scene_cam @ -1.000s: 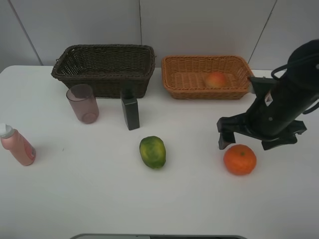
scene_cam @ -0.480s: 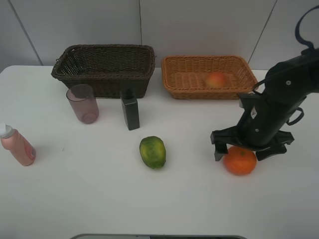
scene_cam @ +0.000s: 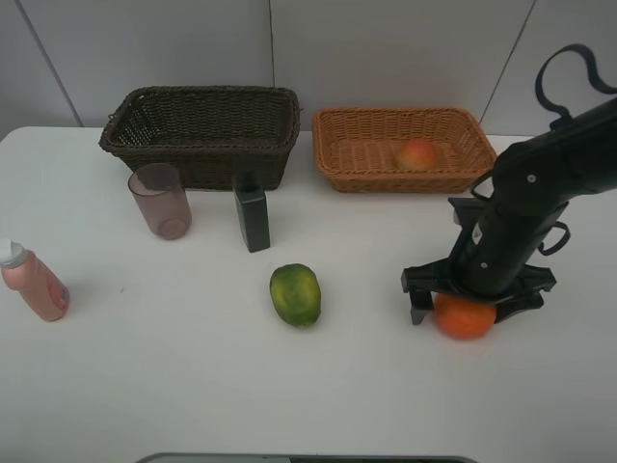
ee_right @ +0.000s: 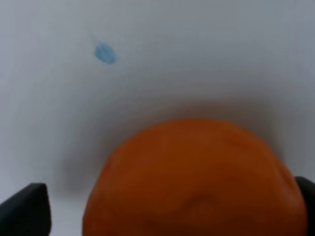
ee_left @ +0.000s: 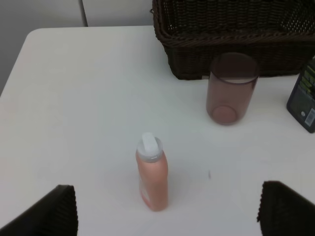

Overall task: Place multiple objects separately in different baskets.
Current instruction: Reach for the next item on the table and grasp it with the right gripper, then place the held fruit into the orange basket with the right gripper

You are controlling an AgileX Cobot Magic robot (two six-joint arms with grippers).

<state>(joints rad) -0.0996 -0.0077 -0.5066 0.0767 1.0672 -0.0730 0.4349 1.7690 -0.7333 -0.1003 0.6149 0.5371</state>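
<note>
Plainly, two rectangular woven wicker baskets are seen at the far edge of a smooth white table [scene_cam: 145, 386]: a deeper dark-brown basket [scene_cam: 202, 125] with a coarse, open weave, and beside it a shallower light orange-tan basket [scene_cam: 352, 174] of finer weave. A rounded red-yellow peach [scene_cam: 417, 152] is lying inside the tan one. The orange [scene_cam: 465, 320], round and matte with a finely dimpled skin, is found on the table in front of the tan basket, well apart from it. It is straddled by the right gripper [scene_cam: 470, 307], whose dark jaws are spread wide on either side of the fruit. From the right wrist view a gap is seen at one ribbed finger pad [ee_right: 24, 209], while contact at the other cannot be judged. A small blue speck [ee_right: 105, 53] is noted on the table beyond the fruit. Near the middle, an oval green mango-like fruit [scene_cam: 295, 294] with a yellowish patch is lying on its side. Just in front of the dark basket, a dark green rectangular bottle [scene_cam: 253, 220] and a translucent mauve tumbler [scene_cam: 160, 200] are standing upright. At the left edge, a glossy pink bottle [scene_cam: 34, 285] with a white cap [scene_cam: 11, 253] is standing. The left gripper [ee_left: 167, 215] is held wide open with nothing between its jaws.
</note>
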